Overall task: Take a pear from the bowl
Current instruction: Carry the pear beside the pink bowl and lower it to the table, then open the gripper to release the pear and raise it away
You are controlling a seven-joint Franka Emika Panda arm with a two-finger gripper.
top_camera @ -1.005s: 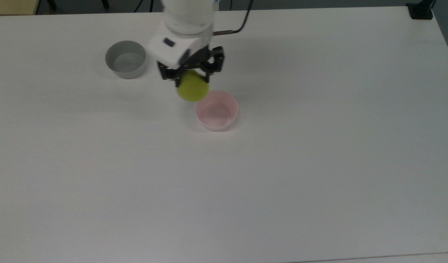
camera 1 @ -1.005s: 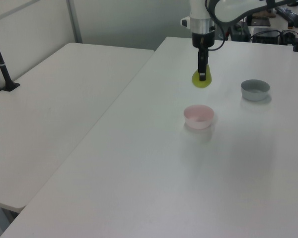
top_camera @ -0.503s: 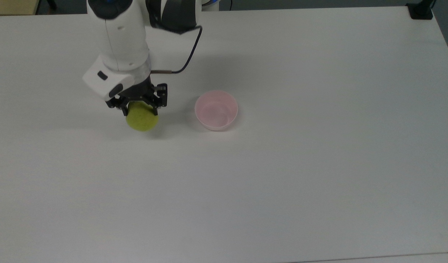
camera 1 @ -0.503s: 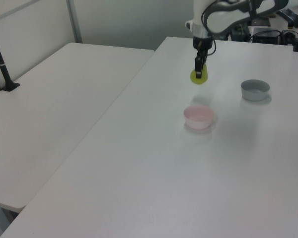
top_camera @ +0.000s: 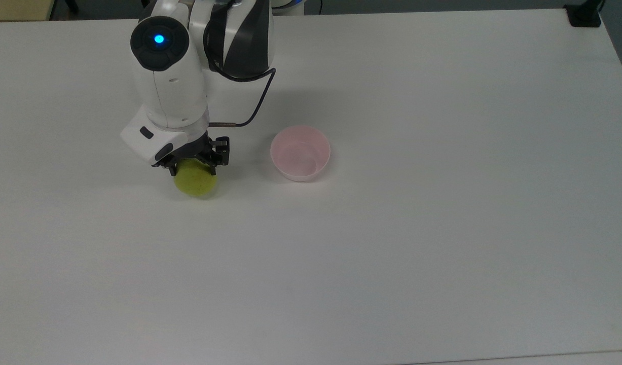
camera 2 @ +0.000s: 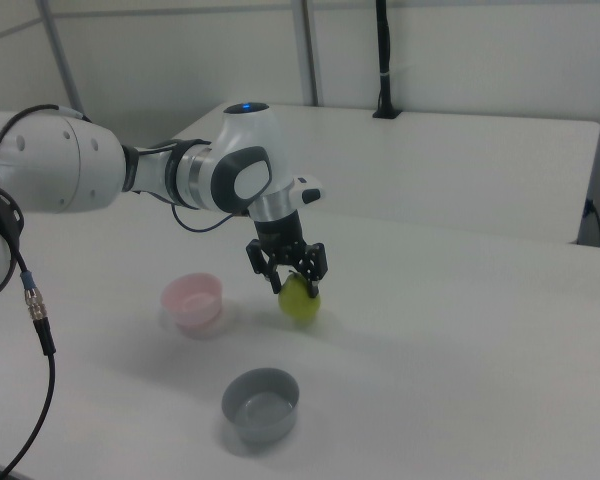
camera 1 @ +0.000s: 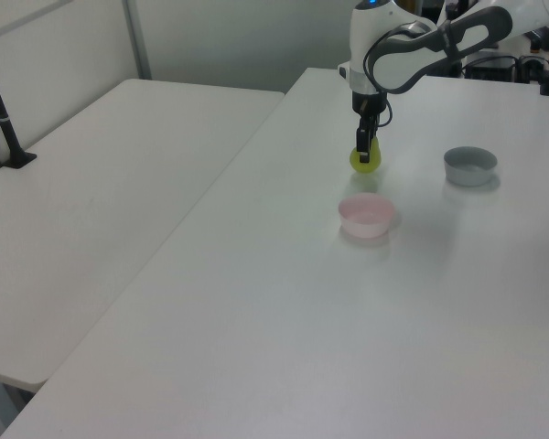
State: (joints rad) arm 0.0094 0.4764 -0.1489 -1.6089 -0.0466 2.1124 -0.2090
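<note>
Fingers of the black two-finger gripper point(top_camera: 193, 163) were clamped on the yellow-green pear point(top_camera: 195, 181), which hung toward 6 o'clock in the top view, with the empty pale pink round bowl point(top_camera: 300, 152) off at 3 o'clock.

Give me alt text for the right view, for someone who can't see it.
A white robot arm reaches in from the right view's left, its black tool shut on a yellow-green pear low over a white table. An empty pale pink bowl stands to the pear's left, and a grey bowl sits nearer the camera.
</note>
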